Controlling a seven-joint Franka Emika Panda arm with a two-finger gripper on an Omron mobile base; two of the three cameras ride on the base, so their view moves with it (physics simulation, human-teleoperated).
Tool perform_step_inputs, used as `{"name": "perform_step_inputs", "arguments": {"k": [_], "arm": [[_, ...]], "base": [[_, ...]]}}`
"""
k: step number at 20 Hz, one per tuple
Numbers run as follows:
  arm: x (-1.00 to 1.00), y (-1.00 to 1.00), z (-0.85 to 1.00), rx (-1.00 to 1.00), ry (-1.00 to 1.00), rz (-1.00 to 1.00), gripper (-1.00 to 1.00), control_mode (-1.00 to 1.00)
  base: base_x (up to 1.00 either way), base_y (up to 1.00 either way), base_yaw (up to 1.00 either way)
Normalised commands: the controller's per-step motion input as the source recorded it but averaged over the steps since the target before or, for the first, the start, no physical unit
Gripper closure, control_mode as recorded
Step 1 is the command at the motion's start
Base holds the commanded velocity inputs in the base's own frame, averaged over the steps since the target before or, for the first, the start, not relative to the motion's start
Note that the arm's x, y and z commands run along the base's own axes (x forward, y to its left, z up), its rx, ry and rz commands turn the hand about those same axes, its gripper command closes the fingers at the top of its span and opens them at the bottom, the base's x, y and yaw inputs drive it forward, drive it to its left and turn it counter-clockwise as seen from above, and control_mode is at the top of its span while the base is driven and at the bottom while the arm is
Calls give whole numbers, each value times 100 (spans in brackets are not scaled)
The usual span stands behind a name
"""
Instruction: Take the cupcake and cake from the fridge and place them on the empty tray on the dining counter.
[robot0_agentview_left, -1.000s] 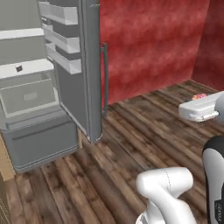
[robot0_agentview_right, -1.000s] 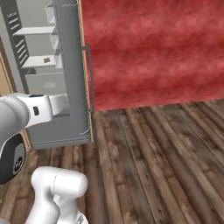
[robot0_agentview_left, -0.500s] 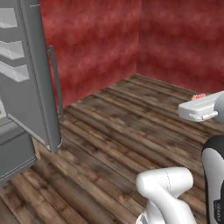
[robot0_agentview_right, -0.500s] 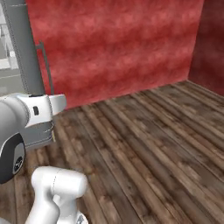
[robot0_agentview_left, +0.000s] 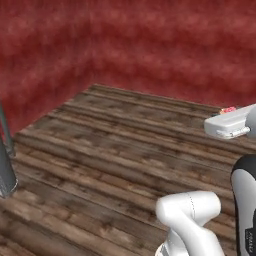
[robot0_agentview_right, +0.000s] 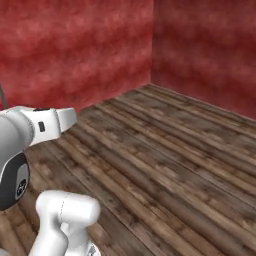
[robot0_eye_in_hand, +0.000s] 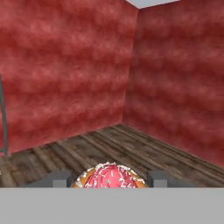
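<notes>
end effector (robot0_eye_in_hand: 110, 180): closed on the cupcake (robot0_eye_in_hand: 110, 176) | cupcake: pink-red frosting seen between the two fingertips in hand view | surroundings: red walls (robot0_agentview_right: 90, 45), wooden floor (robot0_agentview_left: 115, 150) | fridge (robot0_agentview_left: 5, 165): edge seen at left

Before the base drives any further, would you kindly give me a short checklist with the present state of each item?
1. Cupcake sits between the tool's fingers: ok.
2. Firmness of the grip: cannot tell.
3. Wooden floor ahead free of obstacles: ok.
4. Tray in sight: not ok.
5. Dining counter in sight: not ok.
6. Cake collected: cannot tell.
</notes>
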Motion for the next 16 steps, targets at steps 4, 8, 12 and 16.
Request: {"name": "perform_step_inputs", "arguments": {"k": [4, 8, 12, 16], "arm": [[0, 0, 0, 0, 0, 0, 100, 100], [0, 0, 0, 0, 0, 0, 100, 100], [0, 0, 0, 0, 0, 0, 100, 100], [0, 0, 0, 0, 0, 0, 100, 100]], "base": [[-13, -9, -54], [-7, 0, -54], [-3, 0, -55], [-6, 0, -55]]}}
